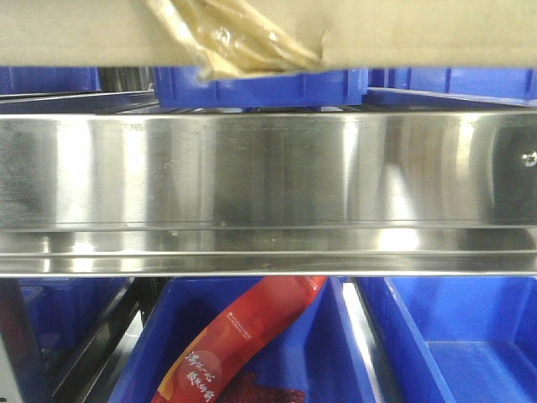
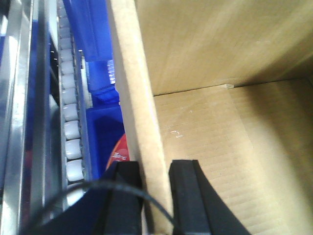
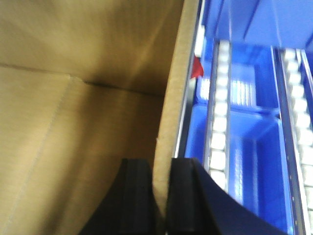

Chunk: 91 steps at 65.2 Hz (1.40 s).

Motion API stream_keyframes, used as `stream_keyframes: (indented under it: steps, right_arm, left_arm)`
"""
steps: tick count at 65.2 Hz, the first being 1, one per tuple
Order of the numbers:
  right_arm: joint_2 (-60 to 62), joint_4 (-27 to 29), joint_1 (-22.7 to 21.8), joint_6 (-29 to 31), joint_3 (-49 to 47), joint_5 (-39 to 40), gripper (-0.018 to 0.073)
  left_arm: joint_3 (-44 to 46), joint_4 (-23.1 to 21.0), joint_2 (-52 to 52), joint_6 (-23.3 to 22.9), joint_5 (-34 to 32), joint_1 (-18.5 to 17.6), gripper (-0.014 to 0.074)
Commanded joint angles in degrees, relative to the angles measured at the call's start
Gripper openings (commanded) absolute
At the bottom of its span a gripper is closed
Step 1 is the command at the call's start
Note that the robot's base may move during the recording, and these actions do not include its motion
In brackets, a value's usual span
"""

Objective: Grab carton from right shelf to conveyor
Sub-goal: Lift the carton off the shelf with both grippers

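Left pincer [image 2: 155, 196] is clamped on the left side wall of the large plain brown corrugated cardboard carton [image 2: 220, 58]: one black finger [image 2: 122, 196] sits outside, the other inside, w/ the wall's top edge btwn them. Right pincer [image 3: 160, 196] grips the opp. wall the same way, one black pad in the box & one out. Both wrist cams look down into the open carton at its bare cardboard floor & far wall.

Front cam: the carton's bottom edge runs along the top of the frame, w/ a crumpled tangle of glossy amber tape [image 1: 235, 38] hanging at its seam. The carton is above the broad mirror-like front rail of the shiny stainless-steel shelf [image 1: 268, 168]. A strip of blue plastic bins [image 1: 252, 88] shows in the gap btwn carton & rail. Can't tell if the base rests on anything. A small screw head [image 1: 529, 157] sits at the rail's right end. Below the rail one bin holds a red printed packet [image 1: 243, 336].

Wrist cams also show rows of white rollers [image 2: 71, 127] in steel tracks just beside the carton on each side, w/ blue bins below.
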<state>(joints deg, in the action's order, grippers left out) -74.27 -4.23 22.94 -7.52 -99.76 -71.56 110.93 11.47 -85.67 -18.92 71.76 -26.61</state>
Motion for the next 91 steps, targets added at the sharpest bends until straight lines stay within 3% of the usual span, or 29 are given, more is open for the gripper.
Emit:
stream_keyframes:
  steps: [1, 91]
  right_arm:
    - [0.29, -1.62, -0.06, 0.93, 0.37, 1.59, -0.007]
    - [0.06, -1.62, -0.06, 0.93, 0.41, 1.59, -0.007]
  left_arm:
    - [0.42, 0.36, 1.07, 0.28, -1.8, -0.64, -0.0017]
    - [0.34, 0.86, 0.88, 0.28, -3.04, -0.64, -0.0017]
